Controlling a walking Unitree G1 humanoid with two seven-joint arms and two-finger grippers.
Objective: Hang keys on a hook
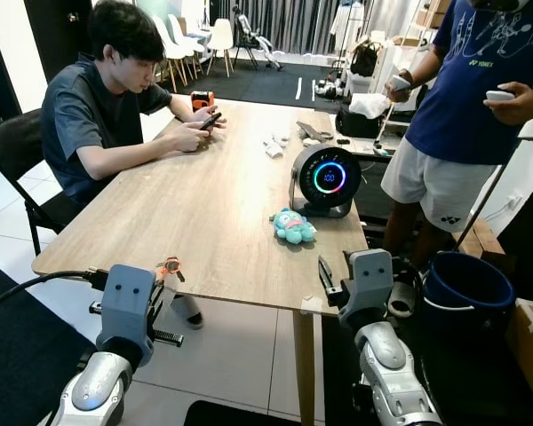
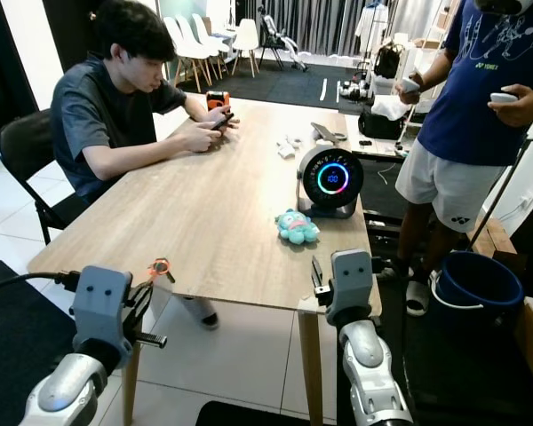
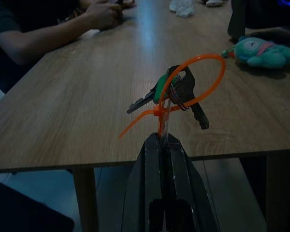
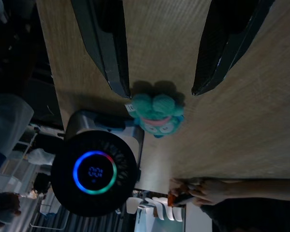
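L fingers (image 3: 160, 145) pinch keys (image 3: 176, 94) by orange tie above table edge (image 3: 87, 162); R fingers (image 4: 111, 53) spread.

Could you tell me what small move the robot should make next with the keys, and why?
Probably hold the keys steady and look around for a hook. The left gripper is shut on their orange tie at the near edge of the table. The table holds a plush toy and a round black device, but I can make out no hook. The right gripper is open and holds nothing.

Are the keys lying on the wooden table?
No, the left gripper holds the keys by their orange zip-tie loop above the table edge.
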